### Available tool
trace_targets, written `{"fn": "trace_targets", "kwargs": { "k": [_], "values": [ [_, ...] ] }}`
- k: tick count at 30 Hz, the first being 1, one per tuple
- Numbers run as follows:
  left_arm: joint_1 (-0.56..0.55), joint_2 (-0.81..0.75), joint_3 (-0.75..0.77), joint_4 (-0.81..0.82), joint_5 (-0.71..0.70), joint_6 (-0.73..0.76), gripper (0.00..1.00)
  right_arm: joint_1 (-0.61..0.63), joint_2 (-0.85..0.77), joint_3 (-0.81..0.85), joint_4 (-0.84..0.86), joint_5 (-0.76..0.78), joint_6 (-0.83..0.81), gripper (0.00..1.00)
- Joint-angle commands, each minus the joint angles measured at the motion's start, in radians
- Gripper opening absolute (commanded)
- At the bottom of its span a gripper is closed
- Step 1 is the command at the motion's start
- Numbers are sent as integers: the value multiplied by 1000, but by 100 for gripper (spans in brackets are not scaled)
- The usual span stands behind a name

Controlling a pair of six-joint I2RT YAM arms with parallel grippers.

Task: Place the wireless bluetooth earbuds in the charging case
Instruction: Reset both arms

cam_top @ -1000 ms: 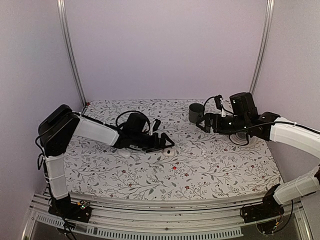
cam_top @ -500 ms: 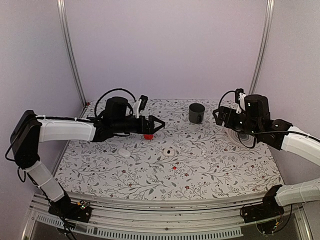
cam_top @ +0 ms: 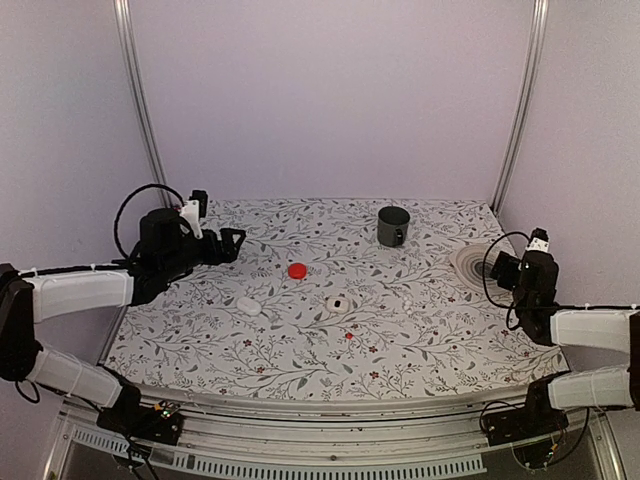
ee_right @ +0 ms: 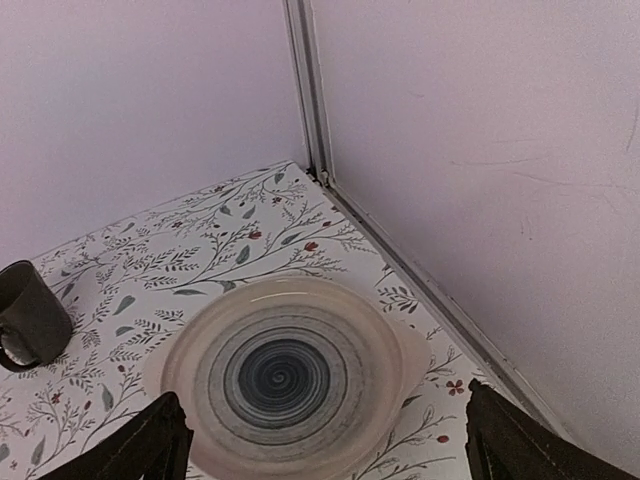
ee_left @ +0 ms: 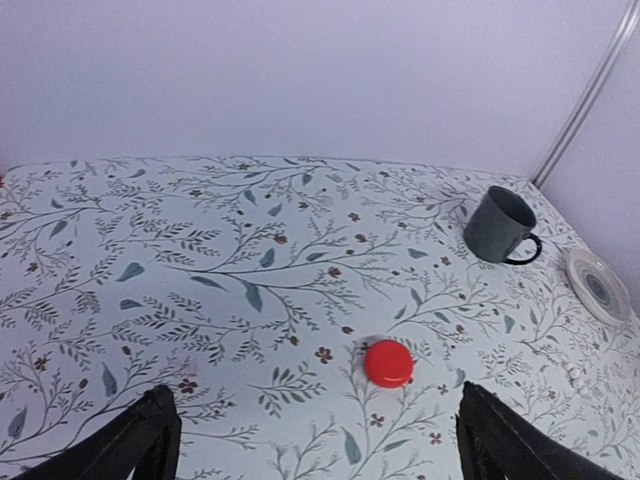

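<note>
The charging case (cam_top: 338,301), small and cream-white with dark hollows, lies in the middle of the flowered table. A tiny white piece (cam_top: 408,303), probably an earbud, lies to its right. An oval white piece (cam_top: 249,307) lies to its left. My left gripper (cam_top: 231,245) hovers open at the far left, well away from the case, nothing between its fingers (ee_left: 150,430). In the left wrist view the left gripper (ee_left: 315,405) faces the red disc (ee_left: 387,362). My right gripper (cam_top: 489,267) is open at the right edge. In its wrist view the right gripper (ee_right: 322,402) hangs over the plate (ee_right: 215,340).
A flat red disc (cam_top: 297,270) lies left of the case, and a small red speck (cam_top: 348,336) in front of it. A grey mug (cam_top: 393,225) stands at the back. The swirl-patterned plate (cam_top: 470,262) sits at the right near the corner post (ee_right: 305,90).
Both arms have drawn back from the table's middle: the left out to the far left, away from the red disc, the right back to the right edge. Both grippers stayed open.
</note>
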Motion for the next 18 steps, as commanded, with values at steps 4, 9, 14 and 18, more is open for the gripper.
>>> {"fn": "trace_targets", "kwargs": {
  "k": [4, 9, 14, 18],
  "values": [
    [202, -39, -103, 96, -11, 74, 96, -105, 277, -201, 894, -132, -219, 98],
    [273, -35, -167, 212, -96, 123, 96, -122, 384, -150, 901, -331, -313, 99],
    [290, -29, -217, 328, -284, 219, 96, -150, 428, -99, 844, -353, -274, 99],
    [292, 18, -326, 556, -476, 325, 96, -152, 428, -102, 849, -347, -271, 99]
  ]
}}
